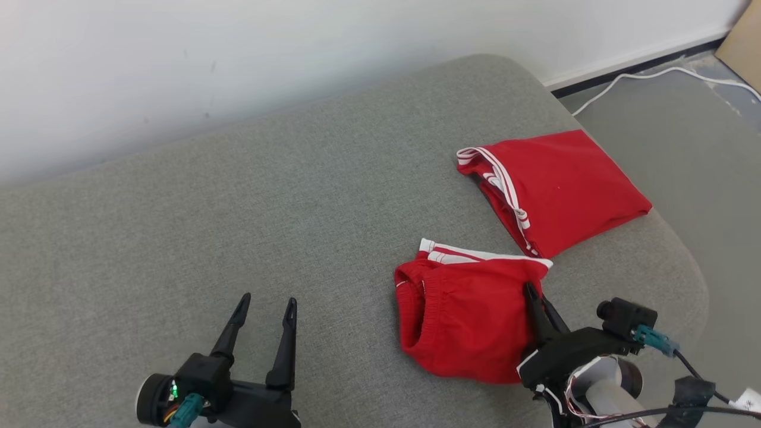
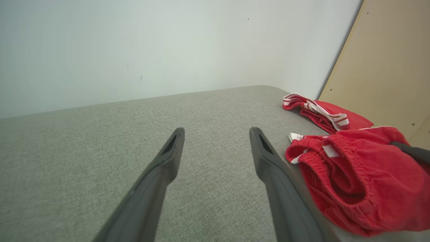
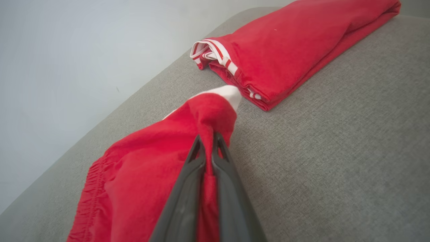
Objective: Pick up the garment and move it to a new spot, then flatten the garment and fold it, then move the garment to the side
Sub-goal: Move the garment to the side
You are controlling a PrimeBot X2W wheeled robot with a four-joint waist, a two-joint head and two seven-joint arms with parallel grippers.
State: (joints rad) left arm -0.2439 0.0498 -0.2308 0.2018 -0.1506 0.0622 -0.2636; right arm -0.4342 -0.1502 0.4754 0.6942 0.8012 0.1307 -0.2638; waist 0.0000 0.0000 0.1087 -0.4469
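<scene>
Red shorts (image 1: 464,315) with an elastic waistband and white-striped hem lie folded on the grey cushion (image 1: 267,226), toward its right front. My right gripper (image 1: 529,291) is shut on the right edge of these shorts (image 3: 161,168), red cloth pinched between its fingers (image 3: 188,188). My left gripper (image 1: 264,309) stands open at the lower left, well clear of the cloth, with bare cushion between its fingers (image 2: 161,174). The shorts (image 2: 352,174) lie just right of it in the left wrist view.
A second red garment (image 1: 559,184), folded flat with white stripes, rests at the cushion's far right edge (image 3: 295,43). A white wall runs behind. To the right the floor holds a white cable (image 1: 642,77) and a tan board (image 2: 386,67).
</scene>
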